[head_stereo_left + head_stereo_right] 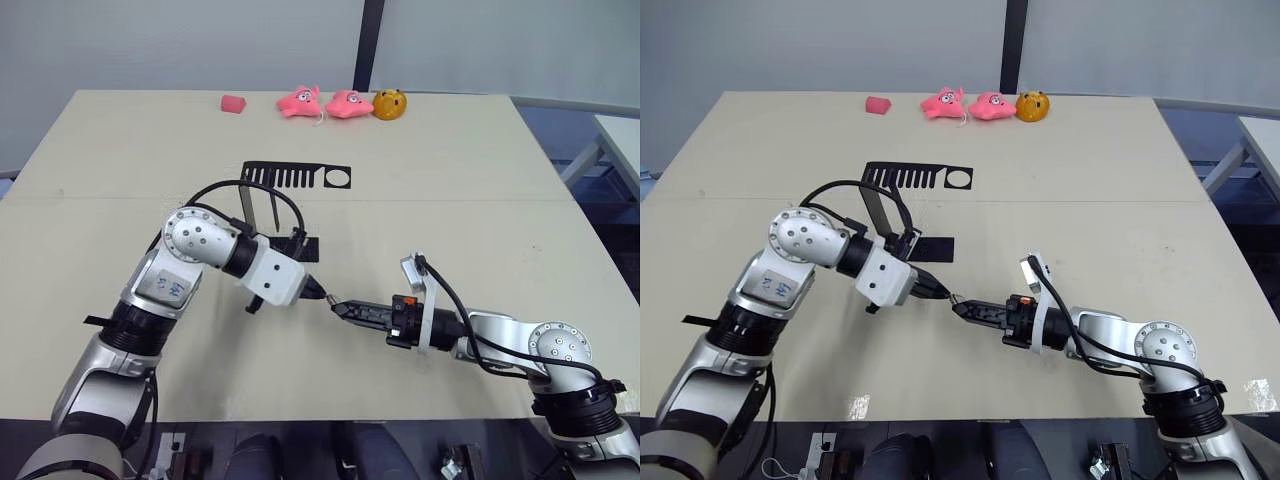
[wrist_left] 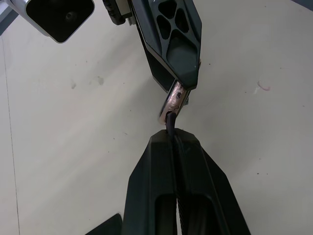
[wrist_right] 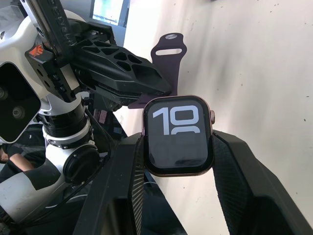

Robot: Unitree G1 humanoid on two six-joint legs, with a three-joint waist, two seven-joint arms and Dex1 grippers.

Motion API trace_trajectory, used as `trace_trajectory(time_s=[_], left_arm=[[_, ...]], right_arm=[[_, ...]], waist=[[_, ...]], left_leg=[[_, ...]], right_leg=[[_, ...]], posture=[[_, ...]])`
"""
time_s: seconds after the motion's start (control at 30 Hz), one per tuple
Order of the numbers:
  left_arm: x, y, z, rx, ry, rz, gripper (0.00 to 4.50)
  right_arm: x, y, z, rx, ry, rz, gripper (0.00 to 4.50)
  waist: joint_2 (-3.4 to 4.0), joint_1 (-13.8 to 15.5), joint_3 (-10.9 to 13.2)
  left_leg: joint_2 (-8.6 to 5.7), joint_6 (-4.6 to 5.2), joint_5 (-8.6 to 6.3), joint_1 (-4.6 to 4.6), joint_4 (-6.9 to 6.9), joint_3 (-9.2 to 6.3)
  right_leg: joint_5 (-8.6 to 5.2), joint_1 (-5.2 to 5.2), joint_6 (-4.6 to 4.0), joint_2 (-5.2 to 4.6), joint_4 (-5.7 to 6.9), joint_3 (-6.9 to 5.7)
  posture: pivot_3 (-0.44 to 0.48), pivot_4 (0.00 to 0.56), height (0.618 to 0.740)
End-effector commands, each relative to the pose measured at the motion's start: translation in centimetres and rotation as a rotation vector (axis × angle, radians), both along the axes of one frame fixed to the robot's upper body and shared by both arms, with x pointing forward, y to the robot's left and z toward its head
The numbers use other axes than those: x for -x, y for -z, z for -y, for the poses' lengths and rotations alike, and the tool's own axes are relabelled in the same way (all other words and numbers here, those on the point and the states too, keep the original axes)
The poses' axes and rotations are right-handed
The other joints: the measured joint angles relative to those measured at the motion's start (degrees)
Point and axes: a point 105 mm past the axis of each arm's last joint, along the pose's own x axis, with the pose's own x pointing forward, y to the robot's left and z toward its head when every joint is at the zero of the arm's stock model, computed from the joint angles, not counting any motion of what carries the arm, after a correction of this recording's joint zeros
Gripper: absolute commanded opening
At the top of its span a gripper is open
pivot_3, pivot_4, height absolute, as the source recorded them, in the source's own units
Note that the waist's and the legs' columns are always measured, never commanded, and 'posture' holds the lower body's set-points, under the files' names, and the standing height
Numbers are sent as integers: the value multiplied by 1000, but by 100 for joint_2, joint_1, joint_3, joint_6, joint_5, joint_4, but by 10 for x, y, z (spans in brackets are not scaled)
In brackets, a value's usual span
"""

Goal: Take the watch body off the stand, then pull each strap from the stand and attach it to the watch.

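The watch body point(image 3: 178, 134), black screen with white digits and a metallic rim, sits clamped between the two fingers of my right gripper point(image 1: 340, 307). My left gripper point(image 1: 318, 293) is shut on a dark purple strap point(image 3: 164, 58). The strap's end meets the rim of the watch body point(image 2: 175, 100) edge-on. Both grippers stand tip to tip just above the table's middle, in front of the stand. The black stand point(image 1: 295, 176) has its slotted top plate with a round hole behind my left arm. Its flat base point(image 1: 932, 248) lies close to the left wrist.
Along the table's far edge lie a small pink block point(image 1: 233, 103), two pink soft toys point(image 1: 300, 101) point(image 1: 348, 103) and an orange round toy point(image 1: 389, 104). A second table's corner point(image 1: 618, 135) shows at the far right.
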Motion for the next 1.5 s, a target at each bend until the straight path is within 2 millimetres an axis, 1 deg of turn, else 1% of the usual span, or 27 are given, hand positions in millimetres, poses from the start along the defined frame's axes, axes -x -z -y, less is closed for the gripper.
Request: trace_trajectory(time_s=[0.03,0.93,1.17,1.33,1.43,1.47,1.5], left_arm=[[10,-5,23,38,83,27,0],[4,2,24,19,46,19,0],[4,0,25,36,47,28,0],[3,-6,17,68,17,11,0],[1,-8,5,72,-25,-18,939],[0,-9,-2,69,-46,-18,1460],[-2,-9,-10,69,-71,-27,1873]], right_arm=[[16,-20,-17,-92,-104,51,1491],[17,-20,-19,-95,-104,53,1491],[17,-20,-18,-92,-102,51,1491],[17,-18,-16,-83,-94,47,1491],[16,-18,-14,-78,-88,49,1491],[16,-19,-13,-77,-81,56,1491],[15,-20,-12,-78,-76,65,1491]], waist=[[0,-1,0],[0,4,0],[0,4,0],[0,3,0],[0,3,0],[0,-2,0],[0,-4,0]], left_leg=[[0,0,0,0,0,0],[0,0,0,0,4,0],[0,0,0,0,4,0],[0,0,0,0,4,0],[1,0,0,0,4,-1],[1,0,0,0,5,-1],[2,0,0,0,5,-1]], right_leg=[[0,0,0,0,0,0],[0,0,0,0,4,0],[0,0,0,0,5,0],[0,0,0,0,5,0],[0,0,0,0,6,0],[0,-1,0,0,8,0],[0,-1,0,0,9,0]], posture=[[0,150,740],[0,150,740],[0,150,740],[0,150,740],[0,150,740],[0,150,740],[0,150,740]])
